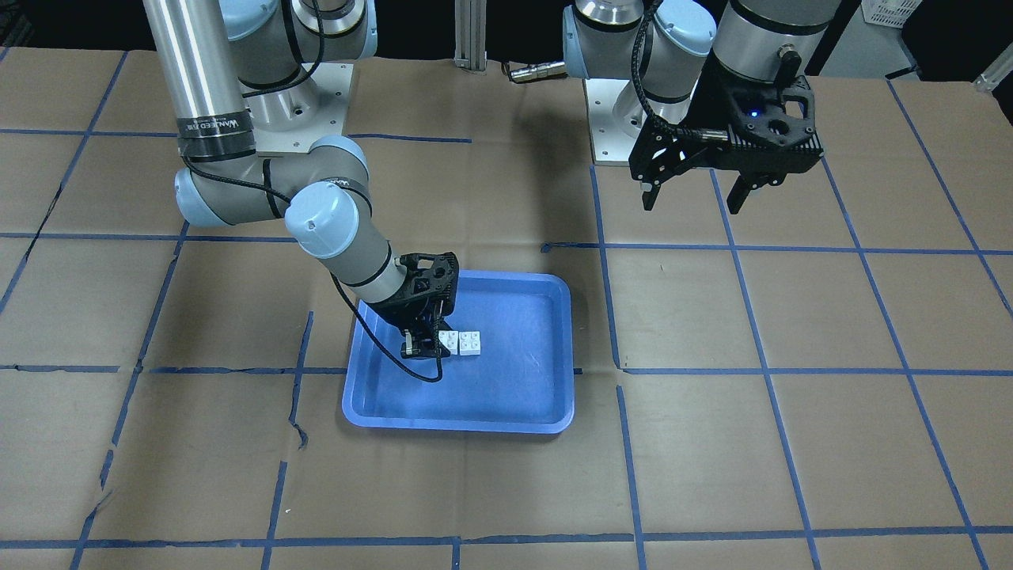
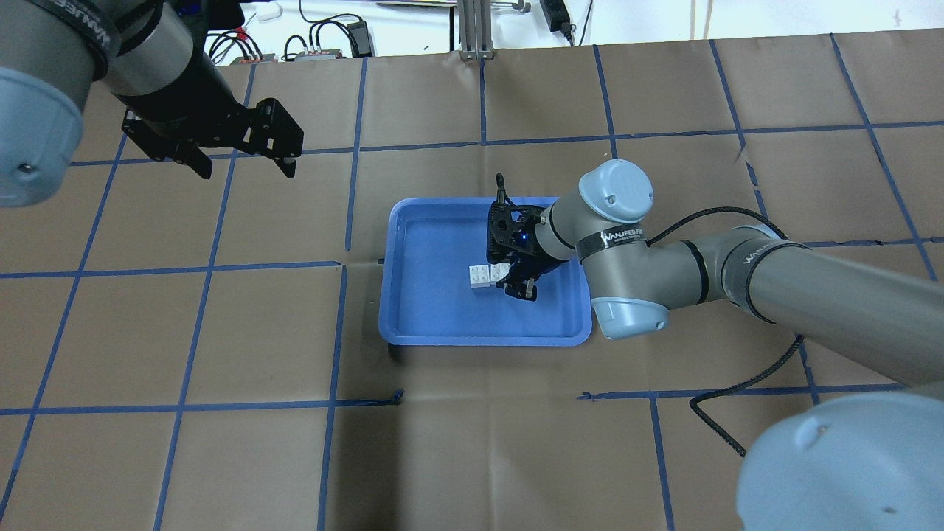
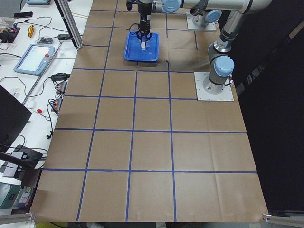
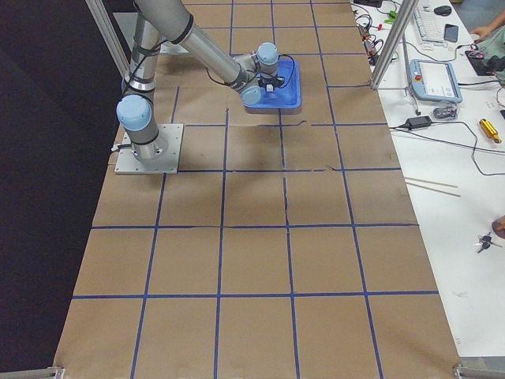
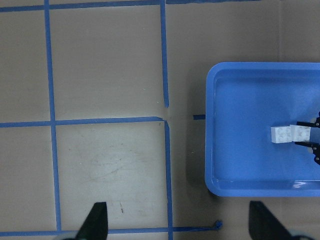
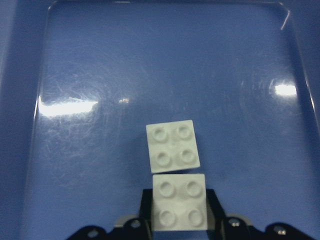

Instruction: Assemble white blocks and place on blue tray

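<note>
As left pincer gapes, right pincer clamps one of blue tray's two blocks.

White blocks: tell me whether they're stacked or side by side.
Side by side, not stacked: the white blocks sit next to each other in the blue tray, each showing all four studs.
</note>
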